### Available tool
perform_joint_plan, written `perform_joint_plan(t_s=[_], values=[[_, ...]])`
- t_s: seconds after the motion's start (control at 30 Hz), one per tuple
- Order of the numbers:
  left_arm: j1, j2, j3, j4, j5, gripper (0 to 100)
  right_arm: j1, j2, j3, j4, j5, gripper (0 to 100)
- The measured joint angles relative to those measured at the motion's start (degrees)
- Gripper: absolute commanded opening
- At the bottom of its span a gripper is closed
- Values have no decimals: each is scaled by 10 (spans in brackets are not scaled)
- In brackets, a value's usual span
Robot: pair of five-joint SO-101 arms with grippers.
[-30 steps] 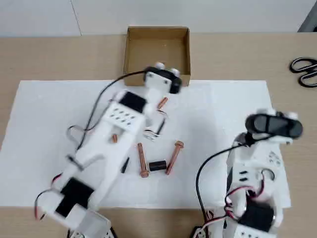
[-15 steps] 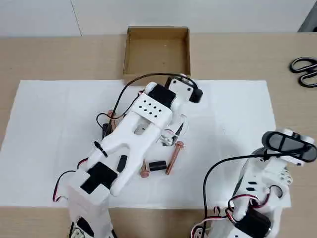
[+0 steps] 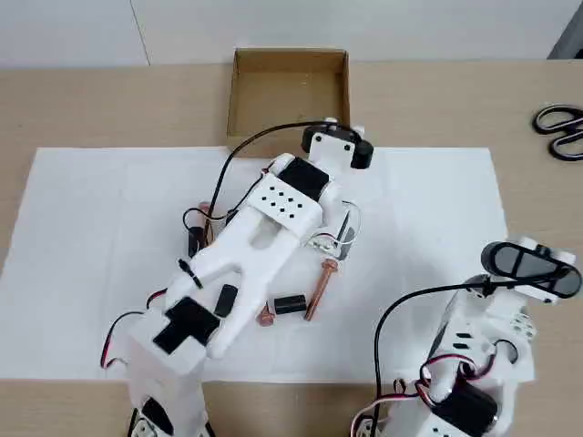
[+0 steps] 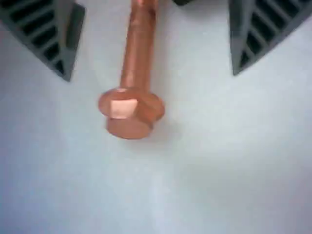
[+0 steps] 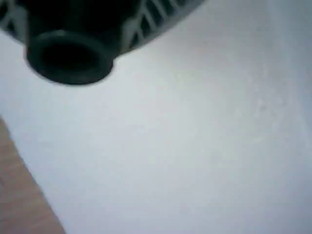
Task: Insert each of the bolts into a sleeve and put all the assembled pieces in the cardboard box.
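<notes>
White sheet [image 4: 219,170] bears a bolt [image 4: 132,78] between the left tool's [image 4: 152,70] parted jaws

The worktop [image 3: 109,100] is light brown wood. A big white sheet [image 3: 82,228] lies flat on it and covers most of the middle. A pair of scissors [image 3: 559,130] with black handles lies on the bare wood on the right side, not touching the sheet. Behind the worktop is a white wall [image 3: 273,23].
</notes>
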Motion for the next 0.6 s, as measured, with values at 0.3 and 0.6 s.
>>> perform_joint_plan(t_s=[0.3,0.6], values=[[17,91,-2,25,0,199,0,0,0,0,0,8],[21,98,-4,4,40,52,0,0,0,0,0,8]])
